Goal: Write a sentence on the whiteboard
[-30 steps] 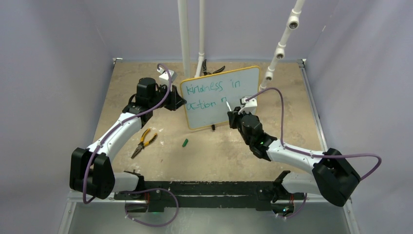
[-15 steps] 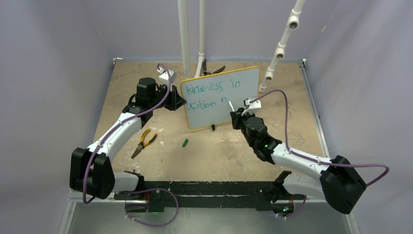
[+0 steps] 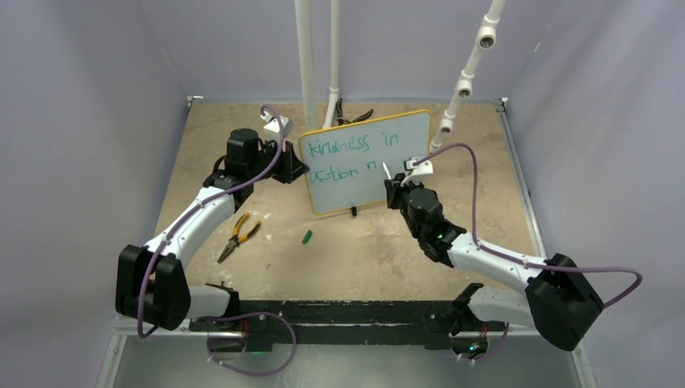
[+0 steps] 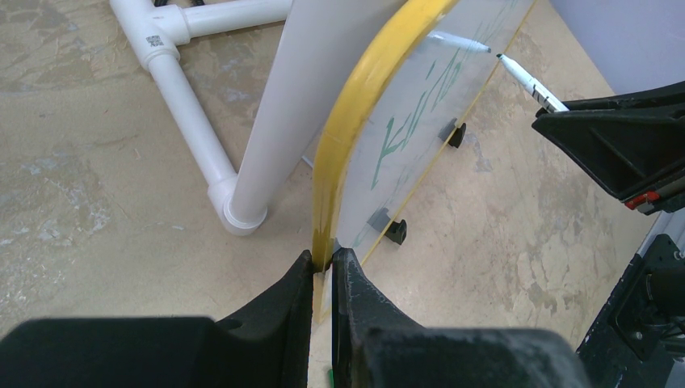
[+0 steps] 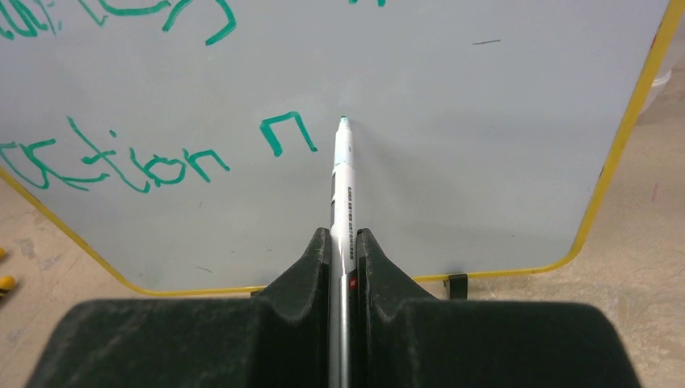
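Right fingers [image 5: 311,259] clamped on marker [image 5: 342,186], its axis aimed straight ahead at the upright whiteboard [image 3: 355,192] mid-worktop [image 3: 363,250], tip just right of the sentence [image 5: 145,166] end, contact unclear; left fingers [image 4: 287,295] pinch its yellow left edge.

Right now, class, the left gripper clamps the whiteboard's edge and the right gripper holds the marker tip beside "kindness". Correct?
No. The right wrist view shows the marker tip on the lower line, just right of the "n" after "action". The left gripper does clamp the whiteboard edge; the right gripper holds the marker.
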